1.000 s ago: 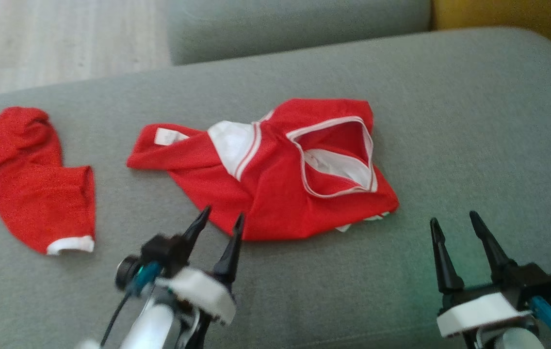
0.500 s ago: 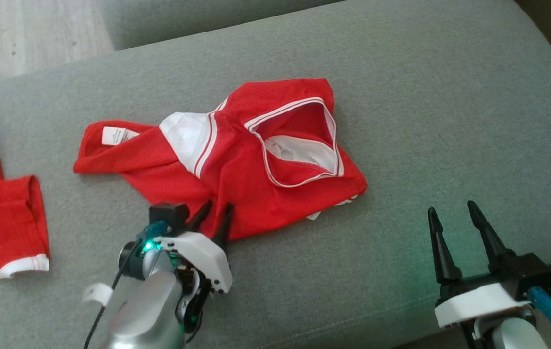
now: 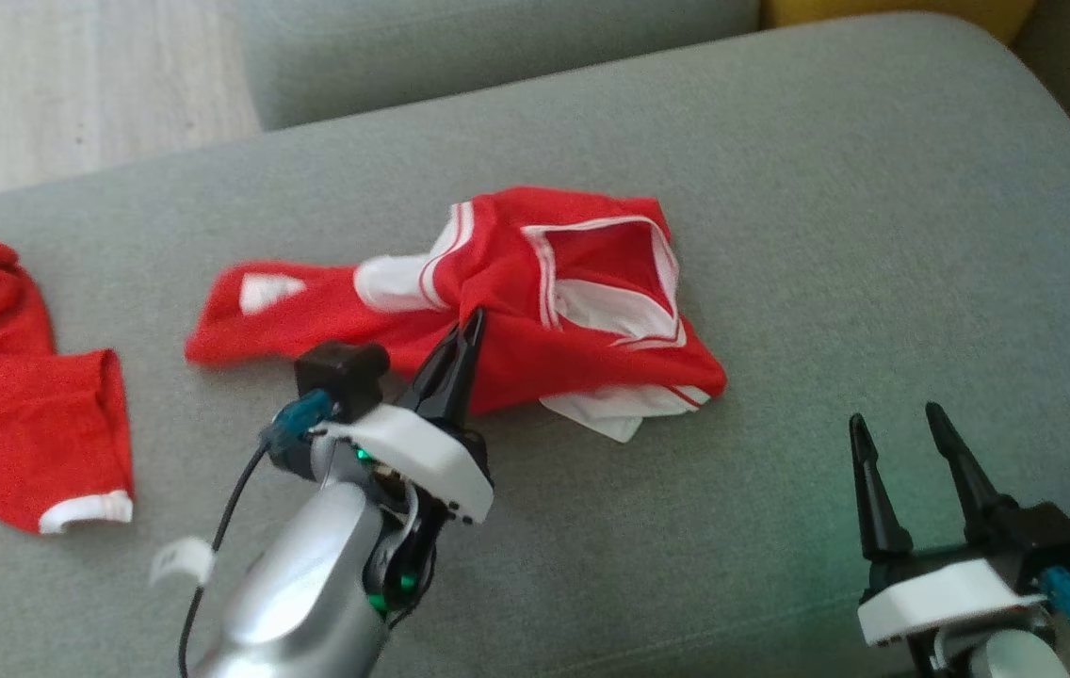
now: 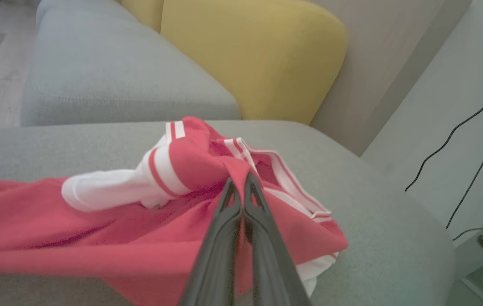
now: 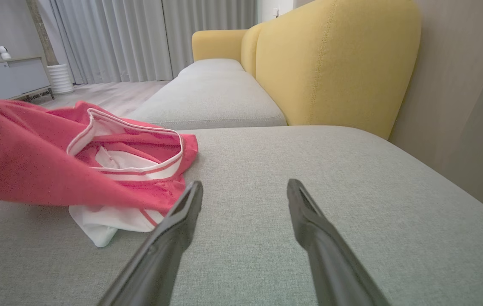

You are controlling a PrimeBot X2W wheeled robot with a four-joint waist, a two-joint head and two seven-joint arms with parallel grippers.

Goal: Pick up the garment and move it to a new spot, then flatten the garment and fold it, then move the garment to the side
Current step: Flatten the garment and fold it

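The garment [image 3: 591, 282] is red with white trim and lies bunched in the middle of the grey sofa seat [image 3: 874, 188]. My left gripper [image 3: 472, 328] is shut on a raised fold near its middle, and the cloth is drawn up into a peak around the fingertips. In the left wrist view the two fingers of the left gripper [image 4: 238, 182] meet on the red cloth of the garment [image 4: 173, 165]. My right gripper [image 3: 897, 416] stands open at the lower right, apart from the cloth. In the right wrist view this right gripper [image 5: 245, 187] holds nothing, and the garment [image 5: 33, 161] lies to its left.
A second red garment [image 3: 17, 414] with a white cuff lies at the seat's left end. A yellow backrest [image 5: 330, 63] rises behind the seat on the right. Pale wood floor [image 3: 73, 85] lies beyond the far left edge. Black cables [image 4: 471, 127] hang on the wall.
My left gripper went from open to shut on the garment's near part and pulled it up and inward, bunching the cloth. The head camera shifted. The right gripper stayed open.
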